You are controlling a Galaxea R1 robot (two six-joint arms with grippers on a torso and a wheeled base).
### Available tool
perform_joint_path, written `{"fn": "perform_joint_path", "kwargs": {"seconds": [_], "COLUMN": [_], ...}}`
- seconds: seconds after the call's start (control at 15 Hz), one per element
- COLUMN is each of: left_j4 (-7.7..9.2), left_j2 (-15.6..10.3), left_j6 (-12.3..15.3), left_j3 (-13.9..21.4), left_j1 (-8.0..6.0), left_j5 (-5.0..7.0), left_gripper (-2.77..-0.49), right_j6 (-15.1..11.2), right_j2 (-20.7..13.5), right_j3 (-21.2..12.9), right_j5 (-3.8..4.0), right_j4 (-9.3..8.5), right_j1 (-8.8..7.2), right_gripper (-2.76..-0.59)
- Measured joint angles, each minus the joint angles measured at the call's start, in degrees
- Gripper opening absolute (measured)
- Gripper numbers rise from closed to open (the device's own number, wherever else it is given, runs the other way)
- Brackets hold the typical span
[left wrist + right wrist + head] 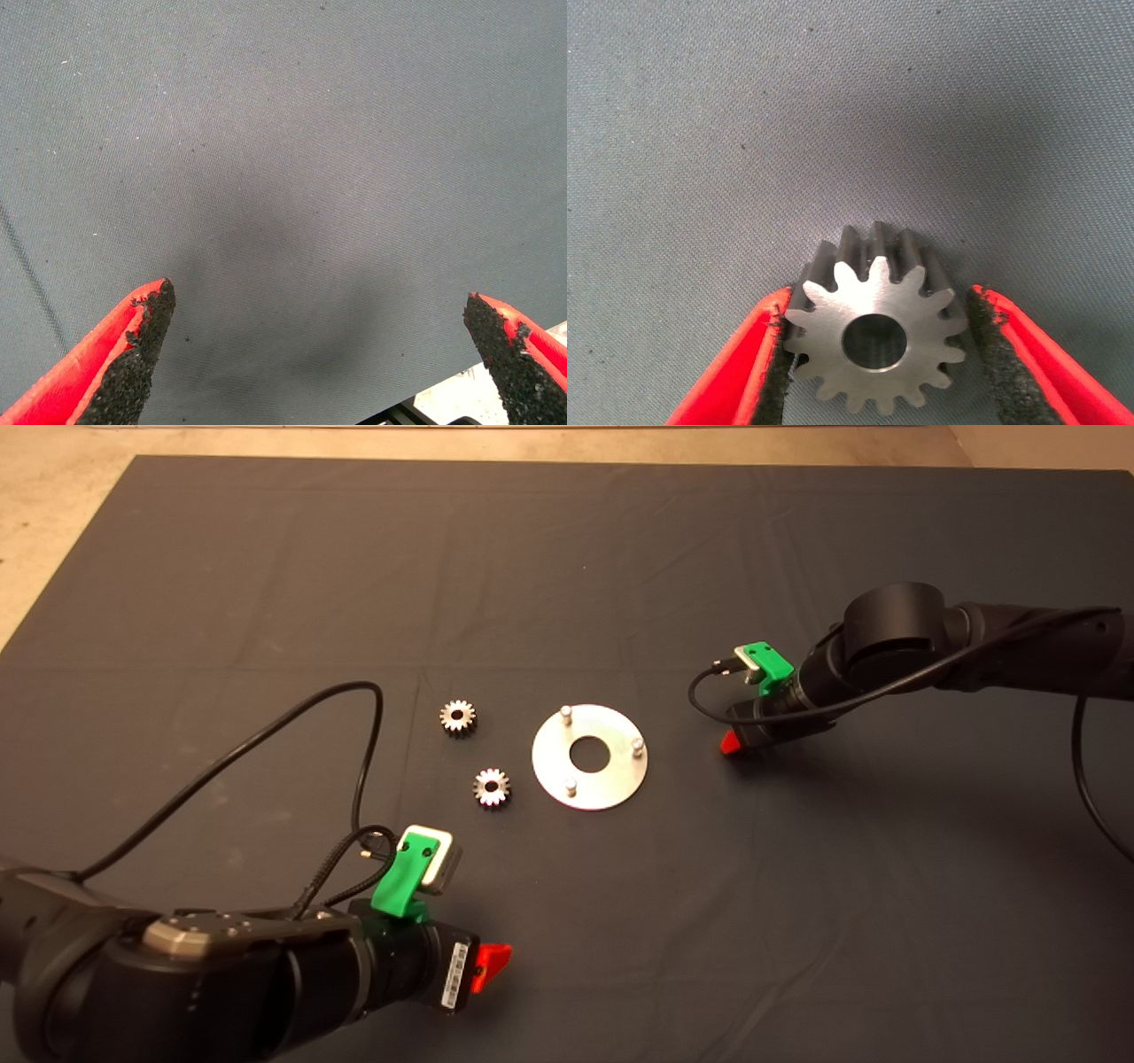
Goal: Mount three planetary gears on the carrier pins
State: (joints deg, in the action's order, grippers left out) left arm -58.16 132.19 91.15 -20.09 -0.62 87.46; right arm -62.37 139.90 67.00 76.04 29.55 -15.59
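Note:
Two planetary gears (458, 716) (492, 787) lie flat on the mat just left of the shiny carrier disc (611, 784). Its three carrier pins (564, 712) (636, 747) (571, 786) stand upright and bare. Right of the disc, my right gripper (731, 741) is down at the mat. In the right wrist view this gripper (877, 301) is closing on a third gear (917, 301), with a pad at each side of its teeth. In the head view that gear is hidden under the gripper. Near the front left, my left gripper (490, 964) (319, 310) is open over bare mat.
The dark mat (567, 567) covers the table, with pale floor beyond its far and left edges. A black cable (266, 735) loops from the left arm across the mat near the two loose gears.

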Motion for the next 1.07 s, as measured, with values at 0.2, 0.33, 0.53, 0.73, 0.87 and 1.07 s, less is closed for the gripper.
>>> {"fn": "perform_joint_path", "kwargs": {"seconds": [0.2, 0.33, 0.53, 0.73, 0.87, 1.07], "left_j4": [0.0, 0.0, 0.0, 0.0, 0.0, 0.0], "left_j2": [0.0, 0.0, 0.0, 0.0, 0.0, 0.0], "left_j6": [0.0, 0.0, 0.0, 0.0, 0.0, 0.0], "left_j3": [0.0, 0.0, 0.0, 0.0, 0.0, 0.0], "left_j1": [0.0, 0.0, 0.0, 0.0, 0.0, 0.0], "left_j5": [0.0, 0.0, 0.0, 0.0, 0.0, 0.0], "left_gripper": [-0.91, -0.91, -0.91, -0.91, -0.91, -0.91], "right_j6": [0.0, 0.0, 0.0, 0.0, 0.0, 0.5], "right_j2": [0.1, 0.1, 0.1, 0.1, 0.1, 0.1], "right_j3": [0.0, 0.0, 0.0, 0.0, 0.0, -0.2], "right_j5": [0.0, 0.0, 0.0, 0.0, 0.02, 0.09], "right_j4": [0.0, 0.0, 0.0, 0.0, 0.0, 0.04], "right_j1": [0.0, 0.0, -0.01, -0.02, -0.02, -0.01], "right_gripper": [-2.17, -2.19, -2.21, -2.25, -2.26, -2.3]}}
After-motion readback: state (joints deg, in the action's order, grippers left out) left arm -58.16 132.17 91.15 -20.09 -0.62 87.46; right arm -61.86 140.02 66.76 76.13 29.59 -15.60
